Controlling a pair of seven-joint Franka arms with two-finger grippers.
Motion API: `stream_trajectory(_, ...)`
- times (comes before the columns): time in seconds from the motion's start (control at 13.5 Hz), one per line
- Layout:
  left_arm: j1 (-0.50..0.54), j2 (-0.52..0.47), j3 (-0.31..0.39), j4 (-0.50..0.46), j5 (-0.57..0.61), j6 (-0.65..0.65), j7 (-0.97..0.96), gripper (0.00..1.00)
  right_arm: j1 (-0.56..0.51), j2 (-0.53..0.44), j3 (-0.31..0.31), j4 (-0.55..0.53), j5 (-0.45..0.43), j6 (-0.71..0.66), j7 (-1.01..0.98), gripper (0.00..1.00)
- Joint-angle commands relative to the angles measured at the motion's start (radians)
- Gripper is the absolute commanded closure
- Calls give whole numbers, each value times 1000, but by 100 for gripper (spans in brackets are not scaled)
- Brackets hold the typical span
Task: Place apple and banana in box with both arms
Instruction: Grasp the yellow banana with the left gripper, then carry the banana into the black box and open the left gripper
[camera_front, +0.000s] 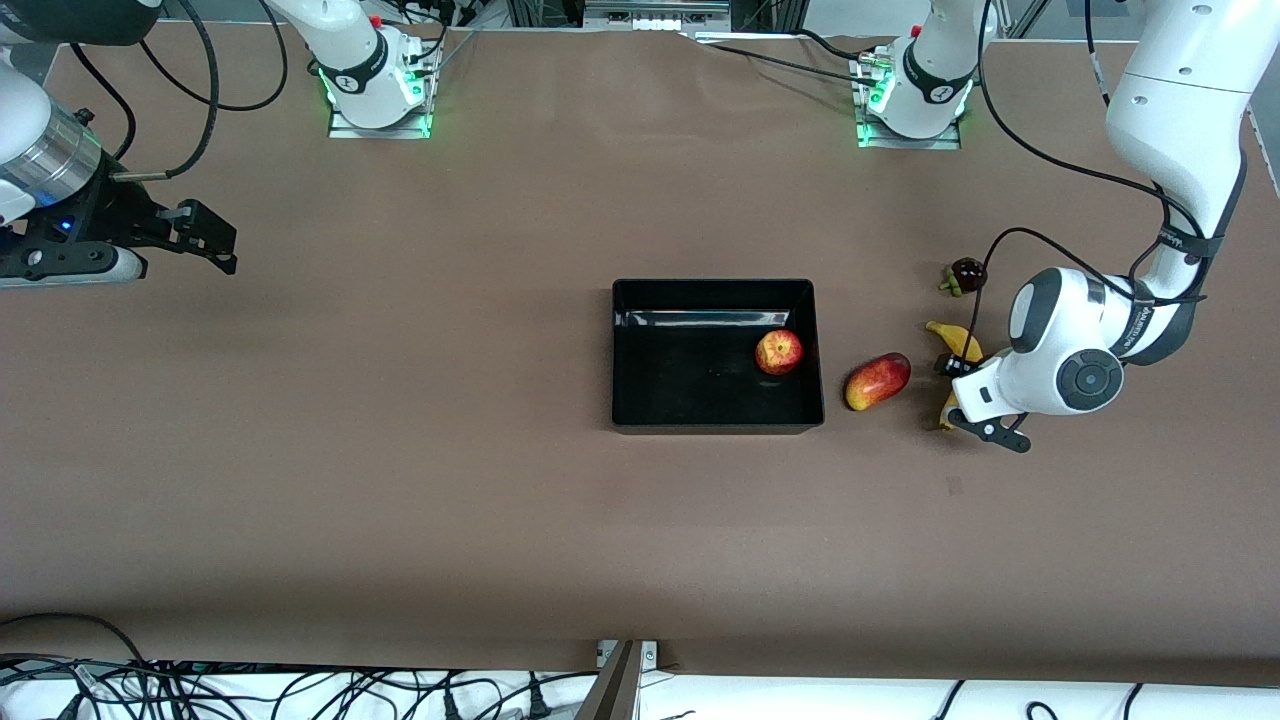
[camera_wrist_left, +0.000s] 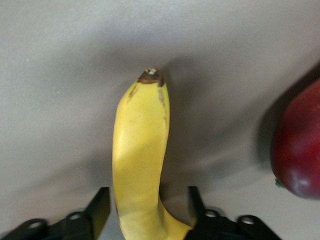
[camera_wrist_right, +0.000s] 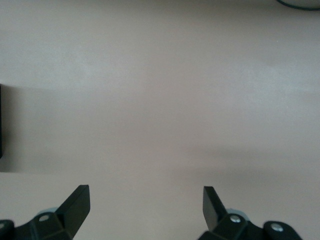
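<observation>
The apple (camera_front: 779, 352) lies in the black box (camera_front: 714, 287), against the wall at the left arm's end. The banana (camera_front: 957, 341) lies on the table toward the left arm's end, partly hidden under the left hand. My left gripper (camera_front: 953, 386) is down over it and open. In the left wrist view the fingers (camera_wrist_left: 100, 205) straddle the banana (camera_wrist_left: 140, 150) with small gaps on both sides of my left gripper (camera_wrist_left: 148, 197). My right gripper (camera_front: 214, 240) waits open and empty above the right arm's end of the table, and it also shows in the right wrist view (camera_wrist_right: 146, 197).
An oblong red-yellow fruit (camera_front: 877, 381) lies between the box and the banana; it also shows in the left wrist view (camera_wrist_left: 297, 150). A small dark red fruit (camera_front: 967, 274) lies farther from the front camera than the banana.
</observation>
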Motion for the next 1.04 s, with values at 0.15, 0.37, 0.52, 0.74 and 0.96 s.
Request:
stream_trajectory(0.15,8,-44,-5,-7,23,-7,60,100,-12,6,13,15,-16,-4,-10,0)
stream_trajectory(0.37,0,-54,-51,144,10,-194,57,100,-12,5,13,15,-16,-2,-10,0)
stream_trajectory(0.52,-40,-40,-121,350,2,-408,28,100,-12,6,13,15,-16,-2,-10,0)
stream_trajectory(0.74,-199,-28,-128,453,-36,-460,-44,100,-12,6,13,15,-16,-2,-10,0)
stream_trajectory(0.96,-352,35,-126,487,-168,-382,-325,100,-12,5,13,15,-16,-1,-10,0)
